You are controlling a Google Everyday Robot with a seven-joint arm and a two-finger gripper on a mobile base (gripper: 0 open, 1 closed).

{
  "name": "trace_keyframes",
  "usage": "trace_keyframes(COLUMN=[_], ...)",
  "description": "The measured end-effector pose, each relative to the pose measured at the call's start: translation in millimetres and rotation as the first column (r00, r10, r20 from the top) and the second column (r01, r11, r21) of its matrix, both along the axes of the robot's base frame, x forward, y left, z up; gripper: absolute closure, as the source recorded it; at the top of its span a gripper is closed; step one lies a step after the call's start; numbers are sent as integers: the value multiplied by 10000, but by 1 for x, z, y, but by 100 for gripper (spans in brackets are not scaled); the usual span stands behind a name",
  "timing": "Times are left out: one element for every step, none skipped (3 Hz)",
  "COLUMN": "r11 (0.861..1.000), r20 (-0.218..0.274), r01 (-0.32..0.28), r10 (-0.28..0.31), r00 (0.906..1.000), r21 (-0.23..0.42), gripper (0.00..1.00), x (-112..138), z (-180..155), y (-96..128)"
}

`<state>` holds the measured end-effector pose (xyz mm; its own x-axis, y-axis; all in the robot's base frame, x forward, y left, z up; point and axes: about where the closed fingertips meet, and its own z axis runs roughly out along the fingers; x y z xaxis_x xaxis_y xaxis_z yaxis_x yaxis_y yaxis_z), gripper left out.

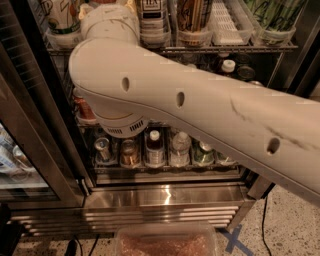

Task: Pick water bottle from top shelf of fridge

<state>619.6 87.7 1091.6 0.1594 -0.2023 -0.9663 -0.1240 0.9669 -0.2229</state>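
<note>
My white arm (200,105) fills the middle of the view, running from the right edge to an elbow (117,125) and then up past the top shelf (225,49) of the fridge (165,197). The gripper is out of view beyond the top edge. The top shelf is a grey wire rack with clear lane trays holding tall cans and bottles, among them a dark-labelled bottle (152,17) and a brown can (194,15). The large water bottle with the white label does not show; it is hidden or out of view.
A lower rack holds short cans (130,152), a dark-drink bottle with white cap (154,147) and small clear bottles (180,149). The glass door (30,150) stands open at left. A clear bin (165,242) sits on the floor before the steel base.
</note>
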Motion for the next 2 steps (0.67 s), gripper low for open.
trace_keyframes(r11=[9999, 9999], r20=[-140, -146], r01=[68, 68], r10=[-67, -66], r00=[9999, 9999], r21=[117, 120], gripper=[30, 30], x=[4, 4], z=[-4, -4], y=[-1, -1])
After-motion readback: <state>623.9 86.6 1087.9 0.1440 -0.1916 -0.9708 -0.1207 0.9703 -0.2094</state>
